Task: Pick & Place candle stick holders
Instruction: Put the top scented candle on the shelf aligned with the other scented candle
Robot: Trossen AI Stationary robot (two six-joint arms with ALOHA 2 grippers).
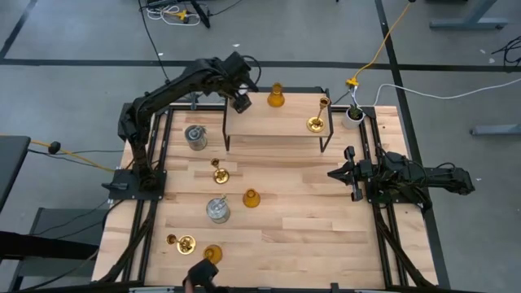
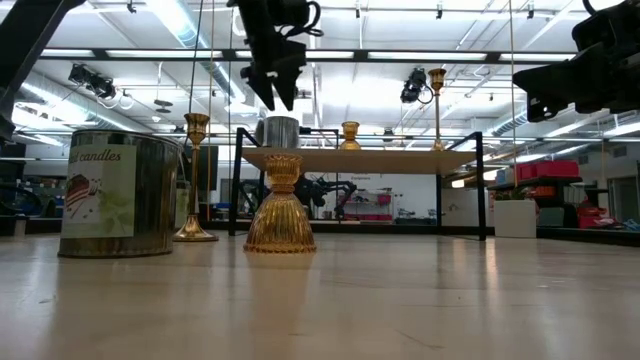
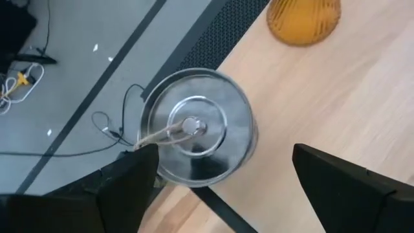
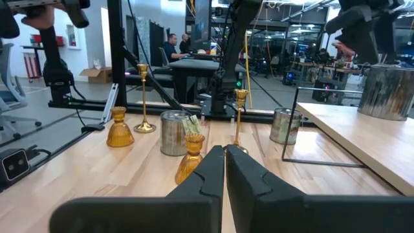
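Note:
My left gripper (image 1: 240,102) is open above the far left corner of the raised wooden shelf (image 1: 277,124). A silvery cylinder holder (image 3: 197,126) stands upright on that corner, below and between the open fingers and clear of them in the low view (image 2: 278,131). An amber holder (image 1: 277,96) and a brass holder (image 1: 317,122) also stand on the shelf. On the table stand two silvery cylinders (image 1: 195,137) (image 1: 217,210), two brass holders (image 1: 220,173) (image 1: 183,242) and two amber holders (image 1: 251,198) (image 1: 213,254). My right gripper (image 1: 348,172) is shut and empty at the table's right.
A small white pot with a green plant (image 1: 354,114) stands at the shelf's far right corner. The shelf stands on thin black legs (image 2: 482,185) with open room beneath. Bare table lies between the shelf and my right gripper (image 4: 224,169). People sit in the room behind.

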